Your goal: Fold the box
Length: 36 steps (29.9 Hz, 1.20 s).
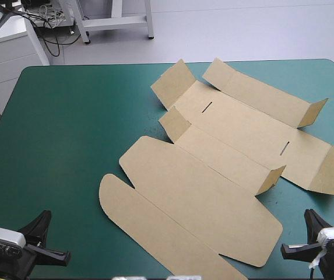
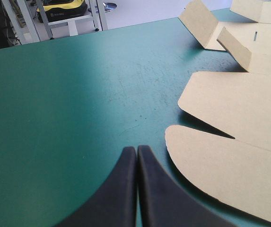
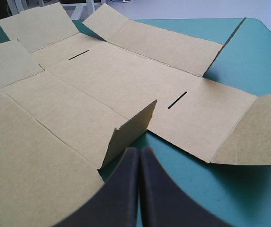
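Note:
The brown box [image 1: 225,157] lies as an unfolded cut sheet across the middle and right of the teal-green table, with several small flaps half raised. Its rounded lid panel [image 1: 155,227] points toward the near edge. My left gripper [image 1: 53,248] rests at the near left corner, shut and empty; in the left wrist view its tips [image 2: 137,150] sit just short of the rounded flap of the box [image 2: 230,142]. My right gripper [image 1: 298,242] sits at the near right corner, shut; its tips [image 3: 139,151] stand just before a raised flap of the box [image 3: 130,130].
The teal-green table [image 1: 67,134] is bare on its left half. Beyond the far edge stand grey table legs [image 1: 117,20] and cables on the floor. The box's far flaps [image 1: 260,93] reach near the far right corner.

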### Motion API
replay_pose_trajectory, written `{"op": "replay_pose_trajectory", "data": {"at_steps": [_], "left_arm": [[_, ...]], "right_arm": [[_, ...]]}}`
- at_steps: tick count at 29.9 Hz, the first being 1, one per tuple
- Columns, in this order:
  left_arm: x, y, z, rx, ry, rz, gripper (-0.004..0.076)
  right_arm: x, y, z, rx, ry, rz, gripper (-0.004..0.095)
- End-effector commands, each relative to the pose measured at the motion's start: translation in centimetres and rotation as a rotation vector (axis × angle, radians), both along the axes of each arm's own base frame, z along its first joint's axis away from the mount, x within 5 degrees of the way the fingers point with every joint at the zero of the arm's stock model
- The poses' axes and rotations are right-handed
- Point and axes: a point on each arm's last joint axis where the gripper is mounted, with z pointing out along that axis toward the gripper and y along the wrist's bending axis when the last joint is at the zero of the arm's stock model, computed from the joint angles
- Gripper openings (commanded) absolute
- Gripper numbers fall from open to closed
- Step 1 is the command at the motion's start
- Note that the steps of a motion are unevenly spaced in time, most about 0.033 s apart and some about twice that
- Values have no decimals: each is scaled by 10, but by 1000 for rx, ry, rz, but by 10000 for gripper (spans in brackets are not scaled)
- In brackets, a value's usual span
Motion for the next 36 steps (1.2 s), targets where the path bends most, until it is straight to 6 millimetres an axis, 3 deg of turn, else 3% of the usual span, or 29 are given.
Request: {"op": "replay_pose_trajectory", "data": {"at_steps": [1,8,11,14,20,22,29,36], "left_arm": [[-4,0,14,-43,-106,-1,-10],[-4,0,14,-43,-106,-1,-10],[-4,0,14,-43,-106,-1,-10],[-4,0,14,-43,-106,-1,-10],[-4,0,14,-43,-106,-1,-10],[-4,0,14,-43,-106,-1,-10],[-4,0,14,-43,-106,-1,-10],[-4,0,14,-43,-106,-1,-10]], "right_arm": [[-5,0,13,4,-117,-8,-15],[-5,0,13,4,-117,-8,0],[-5,0,13,4,-117,-8,80],[-5,0,13,4,-117,-8,220],[-5,0,13,4,-117,-8,677],[-5,0,13,4,-117,-8,757],[1,-1,14,65,-40,-22,766],[35,-2,32,250,159,-75,764]]}}
